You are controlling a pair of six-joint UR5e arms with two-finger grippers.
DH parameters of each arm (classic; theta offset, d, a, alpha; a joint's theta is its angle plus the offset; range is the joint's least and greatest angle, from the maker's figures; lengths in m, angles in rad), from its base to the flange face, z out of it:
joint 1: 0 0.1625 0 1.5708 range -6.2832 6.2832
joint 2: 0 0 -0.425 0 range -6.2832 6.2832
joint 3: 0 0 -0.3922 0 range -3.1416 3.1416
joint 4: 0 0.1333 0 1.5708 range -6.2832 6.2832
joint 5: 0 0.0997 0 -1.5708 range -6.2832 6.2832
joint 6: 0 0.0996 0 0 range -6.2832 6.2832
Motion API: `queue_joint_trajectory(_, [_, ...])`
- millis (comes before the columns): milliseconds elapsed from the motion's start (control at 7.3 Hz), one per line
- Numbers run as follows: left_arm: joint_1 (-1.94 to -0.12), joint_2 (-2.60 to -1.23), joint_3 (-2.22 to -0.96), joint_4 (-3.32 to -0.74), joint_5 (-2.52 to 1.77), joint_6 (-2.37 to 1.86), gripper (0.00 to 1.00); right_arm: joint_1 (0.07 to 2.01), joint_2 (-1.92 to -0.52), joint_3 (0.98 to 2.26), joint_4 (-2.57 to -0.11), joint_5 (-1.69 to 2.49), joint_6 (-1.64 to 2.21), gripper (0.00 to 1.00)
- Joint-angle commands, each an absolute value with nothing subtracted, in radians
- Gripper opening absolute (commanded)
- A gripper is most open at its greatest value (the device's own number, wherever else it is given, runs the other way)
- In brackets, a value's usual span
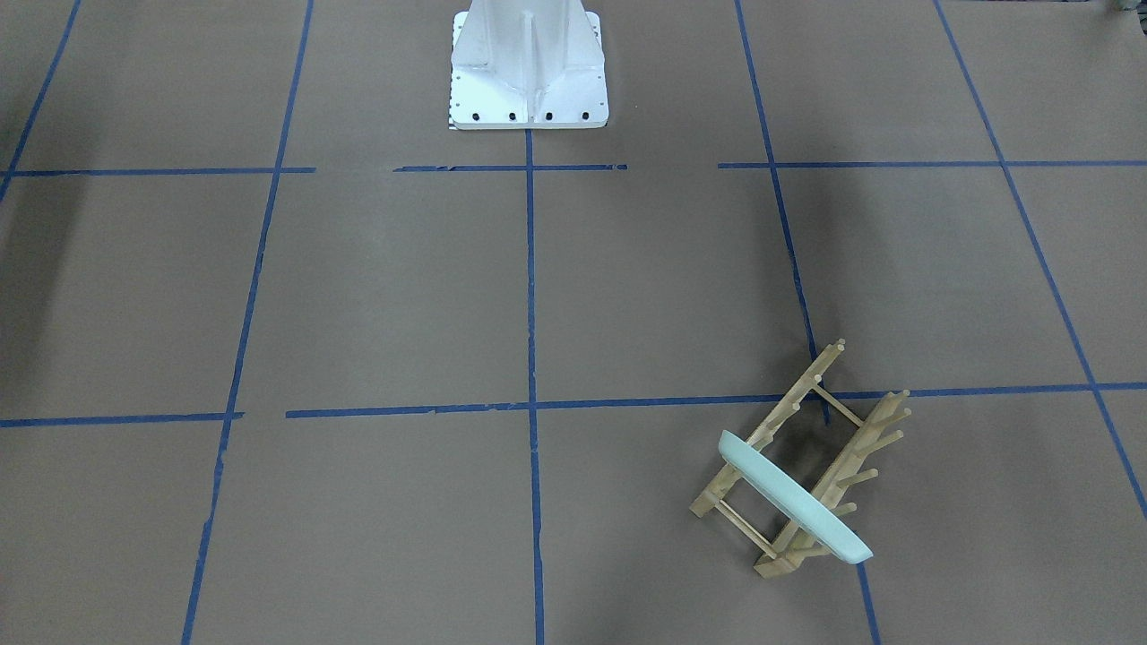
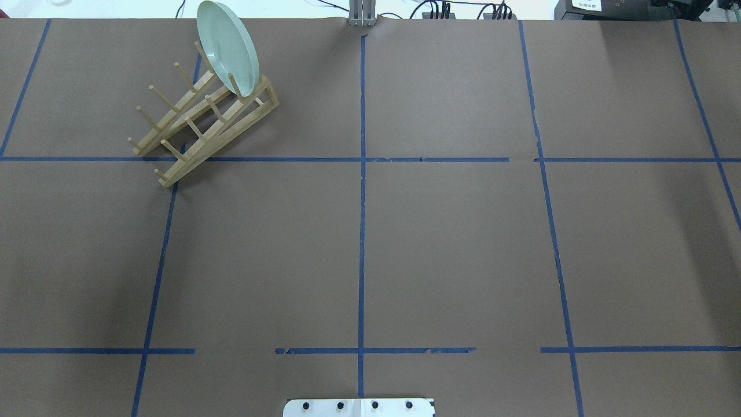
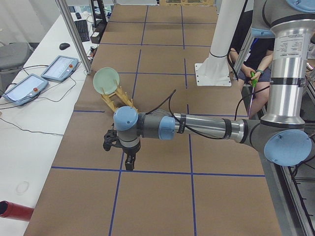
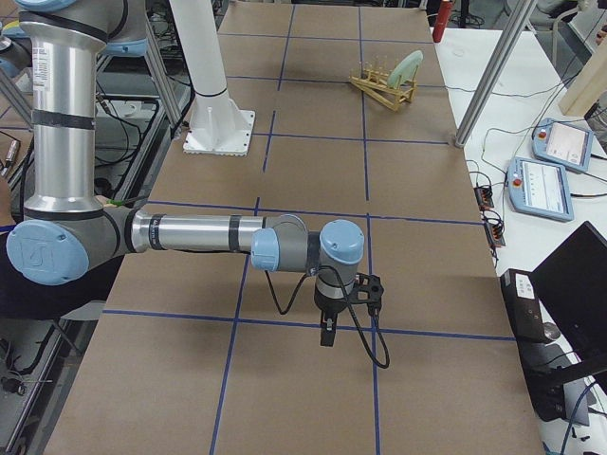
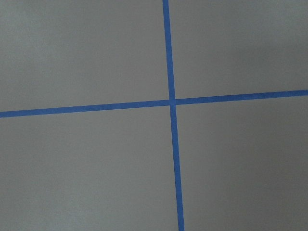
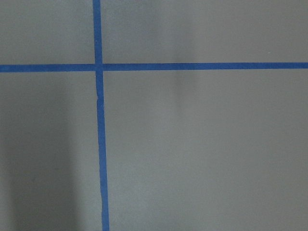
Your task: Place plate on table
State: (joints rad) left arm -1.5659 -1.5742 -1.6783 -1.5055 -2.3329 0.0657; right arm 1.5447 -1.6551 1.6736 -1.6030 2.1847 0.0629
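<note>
The pale mint-green plate (image 1: 793, 497) stands on edge in the end slot of a light wooden peg rack (image 1: 789, 405). In the overhead view the plate (image 2: 227, 46) and rack (image 2: 231, 130) are at the far left of the brown table (image 2: 451, 249). The left gripper (image 3: 129, 162) shows only in the exterior left view, hanging over the table well short of the plate (image 3: 106, 80). The right gripper (image 4: 327, 332) shows only in the exterior right view, far from the plate (image 4: 406, 64). I cannot tell whether either is open or shut. Both wrist views show only table and blue tape.
The white robot base (image 1: 529, 67) stands at the table's robot side. Teach pendants (image 3: 59, 66) lie on the white bench past the table edge, beside a metal post (image 3: 74, 34). A seated person (image 3: 256, 64) is behind the base. A red cylinder (image 3: 15, 210) lies on the bench.
</note>
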Motion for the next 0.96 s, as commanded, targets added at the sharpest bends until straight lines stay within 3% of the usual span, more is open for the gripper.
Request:
queue_joint_trajectory(0, [-1.565, -1.577, -1.666, -1.494, -2.338, 0.147, 1.00, 1.545, -1.654, 1.674, -1.603, 2.186, 0.063, 1.00])
queue_joint_trajectory(411, [-1.562, -1.670, -1.677, -1.627, -2.335, 0.021, 1.00, 1.545, -1.655, 1.674, -1.603, 2.186, 0.063, 1.00])
queue_joint_trajectory(822, [-1.439, -1.741, -1.667, -2.039, -2.336, -0.662, 1.00, 1.545, -1.655, 1.674, -1.603, 2.186, 0.063, 1.00])
